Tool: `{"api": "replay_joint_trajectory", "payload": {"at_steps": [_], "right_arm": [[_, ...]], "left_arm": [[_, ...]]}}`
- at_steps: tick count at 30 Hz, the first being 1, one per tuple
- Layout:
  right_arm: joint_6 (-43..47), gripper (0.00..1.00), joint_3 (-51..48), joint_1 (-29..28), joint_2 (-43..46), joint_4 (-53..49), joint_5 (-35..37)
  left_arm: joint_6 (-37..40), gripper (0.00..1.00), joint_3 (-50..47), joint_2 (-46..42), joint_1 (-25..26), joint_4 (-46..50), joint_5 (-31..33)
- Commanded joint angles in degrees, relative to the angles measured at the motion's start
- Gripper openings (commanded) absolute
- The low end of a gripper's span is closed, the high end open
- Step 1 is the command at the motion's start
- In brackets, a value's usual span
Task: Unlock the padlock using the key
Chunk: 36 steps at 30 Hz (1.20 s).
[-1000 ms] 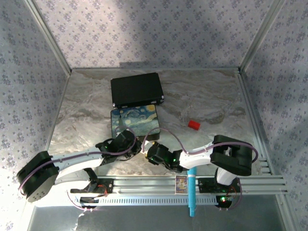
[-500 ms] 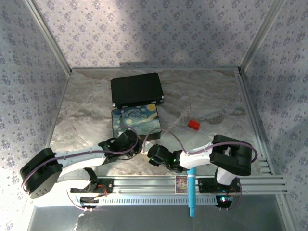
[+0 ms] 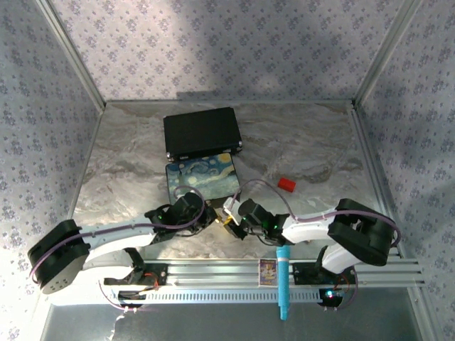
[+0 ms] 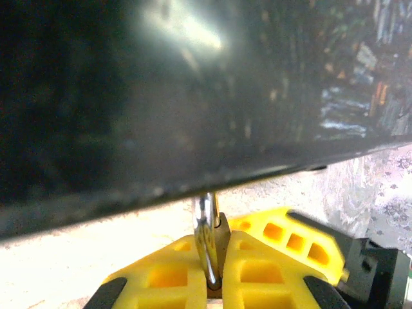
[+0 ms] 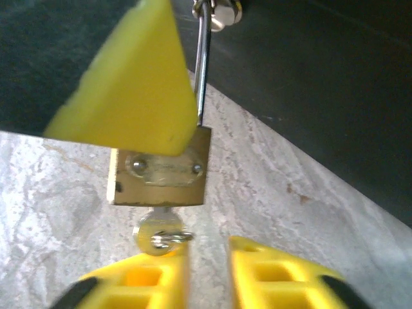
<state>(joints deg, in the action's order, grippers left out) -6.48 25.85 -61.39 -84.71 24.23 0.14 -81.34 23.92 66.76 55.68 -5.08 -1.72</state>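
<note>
Clamping the padlock [image 5: 159, 172] beside the painted box [image 3: 199, 177]

Left gripper [image 4: 214, 257] is squeezed tight on the brass body, right at the box's near edge, shackle [image 5: 202, 71] hooked into the box's latch [image 5: 222, 14]. The key [image 5: 159, 233] sits in the padlock's keyhole, away from the box. Right gripper [image 5: 207, 257] hovers just to the right of it, fingers [image 5: 248, 257] parted, gripping nothing.

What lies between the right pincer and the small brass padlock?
The tiny silvery key, sticking out beneath the brass padlock, in the right wrist view.
</note>
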Motion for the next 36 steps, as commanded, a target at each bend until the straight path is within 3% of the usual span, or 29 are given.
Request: {"api": "replay_joint_trajectory", "payload": {"at_steps": [1,4,9,13,15,20,23,28,31,34,36], "right_arm": [[-0.29,0.36,1.72,-1.01,1.32,1.58,4.76],[1.93,0.39,3.8,-3.96,-0.33,-0.33,10.01],[2.5,0.39,7.8,-9.59,-3.9,-0.32,25.6],[2.88,0.39,9.86,-11.61,-6.13,0.21,30.64],[2.88,0.39,10.19,-11.85,-6.67,0.44,31.04],[2.66,0.53,8.23,-12.66,-6.68,5.18,29.4],[2.31,0.54,7.12,-12.62,-6.5,7.31,29.24],[0.32,0.45,5.83,-12.05,-6.51,10.85,27.19],[-1.33,0.21,4.33,-10.77,-5.17,13.27,22.89],[-1.64,0.19,4.11,-9.39,-3.9,11.45,18.25],[-1.83,0.23,3.99,-8.76,-3.31,9.18,17.31]], "left_arm": [[0.11,0.0,-0.37,-1.11,1.37,-0.36,-4.57],[-0.28,0.0,-0.19,-1.28,1.36,-0.82,-4.94],[-0.66,0.0,-0.15,-1.33,1.62,-0.8,-5.07],[-1.22,0.0,-0.54,-1.2,1.71,-0.9,-4.95],[-1.39,0.0,-0.67,-1.31,1.71,-0.78,-4.86],[-2.16,0.0,-0.55,-1.55,1.71,-0.69,-4.2],[-2.28,0.0,-0.28,-1.72,1.71,-0.15,-3.76],[-2.68,0.0,-0.27,-1.72,1.71,-0.24,-3.71],[-2.68,0.0,-0.47,-2.19,1.71,-0.28,-3.82],[-2.34,0.0,-0.46,-2.97,1.63,0.58,-3.59],[-2.24,0.0,-0.37,-3.55,1.45,1.79,-2.94]]}}
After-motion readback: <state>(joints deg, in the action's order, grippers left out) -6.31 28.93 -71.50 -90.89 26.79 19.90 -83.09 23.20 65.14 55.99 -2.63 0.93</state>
